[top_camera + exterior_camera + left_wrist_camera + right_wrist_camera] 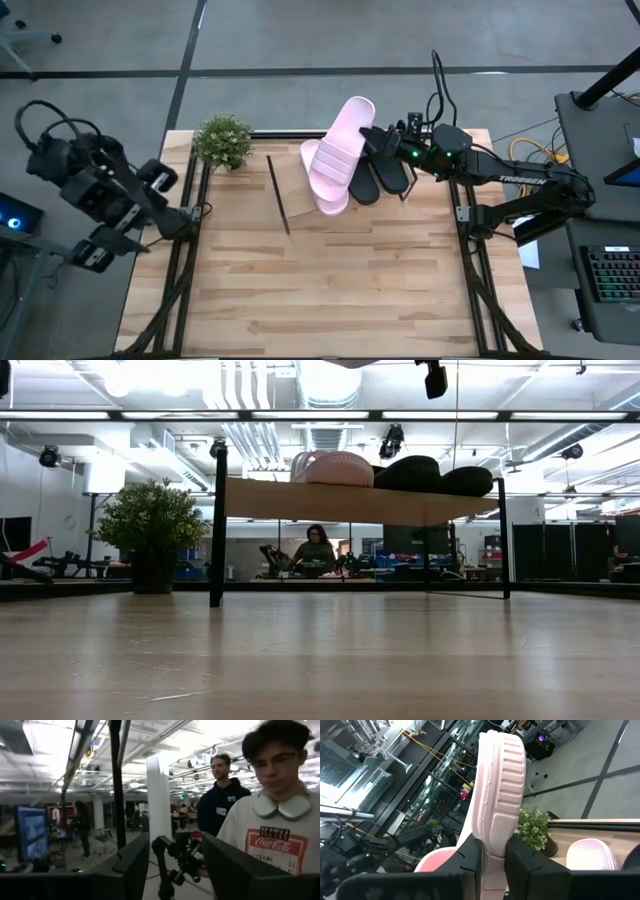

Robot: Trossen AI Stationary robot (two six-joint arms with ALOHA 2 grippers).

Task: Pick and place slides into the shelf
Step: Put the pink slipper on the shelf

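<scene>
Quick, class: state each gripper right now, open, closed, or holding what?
Left gripper: jaws open, holding nothing, moving just off the table's left edge.
Right gripper: jaws closed on a pink slide, held over the shelf.

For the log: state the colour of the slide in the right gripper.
Pale pink slide, clearest in the right wrist view.

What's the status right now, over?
Right end effector clamps a pink slide above the shelf. Left end effector open, moving at the side. Three slides shelved. Nothing blocking.
</scene>
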